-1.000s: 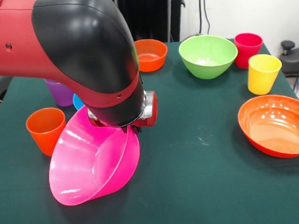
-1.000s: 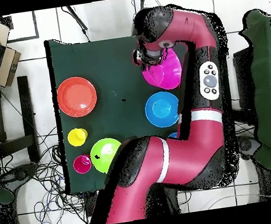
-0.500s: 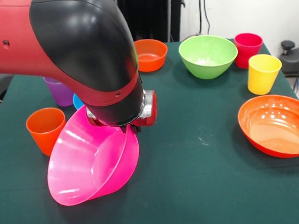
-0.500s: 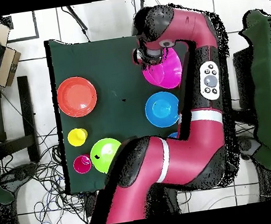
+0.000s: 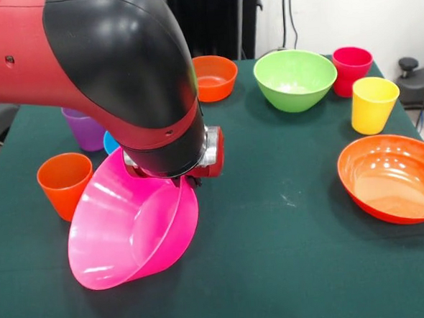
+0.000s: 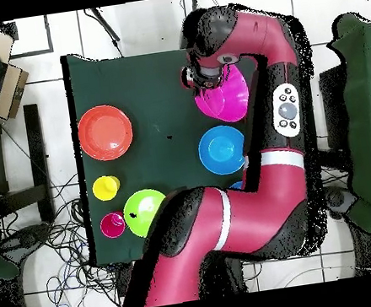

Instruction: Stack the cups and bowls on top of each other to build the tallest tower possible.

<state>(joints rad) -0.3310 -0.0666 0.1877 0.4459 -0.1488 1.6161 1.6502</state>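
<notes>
My gripper (image 5: 190, 182) is mostly hidden under the arm's wrist and is shut on the rim of the large pink bowl (image 5: 130, 236), holding it tilted on its side, opening toward the camera, just above the table. In the overhead view the gripper (image 6: 198, 79) sits at the pink bowl's (image 6: 230, 94) edge. An orange cup (image 5: 64, 184) stands just left of the bowl. A purple cup (image 5: 84, 131) and a blue bowl (image 5: 110, 143) are partly hidden behind the arm. A green bowl (image 5: 295, 78), a red cup (image 5: 351, 70) and a yellow cup (image 5: 373, 104) stand at the far right.
A small orange bowl (image 5: 213, 77) stands at the far middle. A wide orange bowl (image 5: 393, 178) lies at the right edge. The green tablecloth (image 5: 275, 256) covers the table. The big arm blocks the left far part of the table.
The pink bowl has shifted only slightly in the gripper; the arm has hardly moved.
</notes>
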